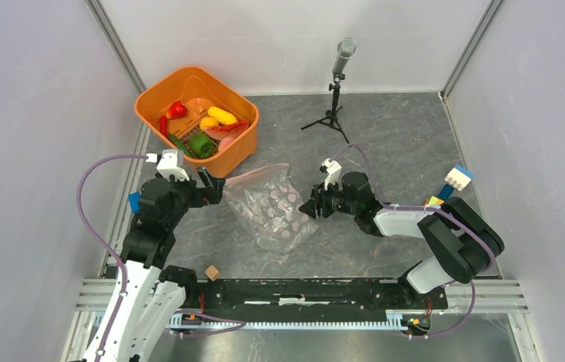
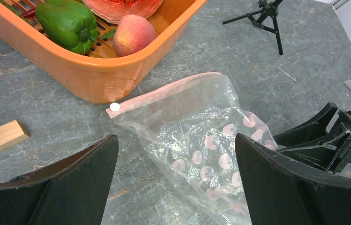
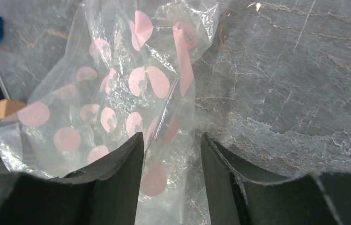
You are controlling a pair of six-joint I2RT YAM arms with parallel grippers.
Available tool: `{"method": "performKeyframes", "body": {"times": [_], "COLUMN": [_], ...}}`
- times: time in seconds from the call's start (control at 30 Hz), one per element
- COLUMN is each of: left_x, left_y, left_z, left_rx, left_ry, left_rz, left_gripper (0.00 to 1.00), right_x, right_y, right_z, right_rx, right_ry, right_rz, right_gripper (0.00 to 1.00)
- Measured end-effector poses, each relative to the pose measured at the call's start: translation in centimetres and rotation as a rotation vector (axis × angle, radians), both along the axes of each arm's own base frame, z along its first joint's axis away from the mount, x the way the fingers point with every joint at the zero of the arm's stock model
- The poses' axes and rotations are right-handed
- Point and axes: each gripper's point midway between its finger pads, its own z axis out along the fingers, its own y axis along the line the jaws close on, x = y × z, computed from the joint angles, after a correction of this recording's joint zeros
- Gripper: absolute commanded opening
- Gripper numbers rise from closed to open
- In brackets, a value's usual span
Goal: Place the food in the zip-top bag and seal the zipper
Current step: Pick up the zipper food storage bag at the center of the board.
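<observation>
The bag lies flat and crinkled on the surface between the two arms, just in front of the basket, with nothing inside it. Its zipper, a pinkish strip with a small white bead at one end, runs along the edge nearest the basket. All the food sits in the basket, well apart from the bag's inside: a green pepper and a peach near the front wall, with a yellow piece and a red pepper farther back. The left hand hangs beside the basket over the bag's left side, fingers spread wide and holding nothing. The right hand reaches in from the right, its fingers partly apart and astride a raised fold at the bag's right edge, with a clear gap between them, so the plastic is not pinched. A wooden cube rests near the arm bases.
</observation>
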Motion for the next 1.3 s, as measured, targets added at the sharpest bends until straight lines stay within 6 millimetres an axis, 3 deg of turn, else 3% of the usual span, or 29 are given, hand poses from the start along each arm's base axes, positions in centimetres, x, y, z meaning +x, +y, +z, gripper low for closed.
{"method": "performKeyframes", "body": {"times": [0.23, 0.27, 0.47, 0.57, 0.7, 0.8, 0.9, 1.07, 1.3], "left_x": [0.0, 0.0, 0.1, 0.1, -0.2, -0.6, -0.9, -2.2, -5.7], "left_y": [0.0, 0.0, -0.4, -0.5, -1.4, -2.7, -4.2, -7.4, -10.5], "left_z": [-0.1, -0.1, -0.4, -0.5, -0.5, -0.1, 0.6, 1.8, 2.7], "left_rx": [0.000, 0.000, -0.004, -0.011, -0.031, -0.058, -0.095, -0.173, -0.228], "left_ry": [0.003, 0.004, 0.019, 0.025, 0.032, 0.025, 0.001, -0.034, -0.005], "left_rz": [0.000, -0.001, -0.019, -0.024, -0.073, -0.146, -0.232, -0.443, -0.734], "left_gripper": [1.00, 1.00, 1.00, 1.00, 1.00, 1.00, 1.00, 1.00, 1.00], "right_x": [-0.8, -1.1, -2.1, -2.5, -5.0, -6.5, -7.0, -7.7, -6.1], "right_y": [0.8, 0.9, 0.4, -0.4, -2.2, -3.1, -3.6, -3.9, -5.5], "right_z": [-0.1, -0.1, 0.3, 3.1, 8.5, 10.5, 10.8, 9.9, 12.0], "right_rx": [-0.073, -0.077, -0.143, -0.142, -0.106, -0.131, -0.190, -0.269, -0.340], "right_ry": [-0.054, -0.060, -0.120, -0.280, -0.671, -0.895, -1.010, -1.039, -1.063], "right_rz": [0.121, 0.141, 0.224, 0.251, 0.335, 0.406, 0.470, 0.586, 0.626], "right_gripper": [0.02, 0.00, 0.00, 0.00, 0.00, 0.00, 0.00, 0.00, 0.00]}}
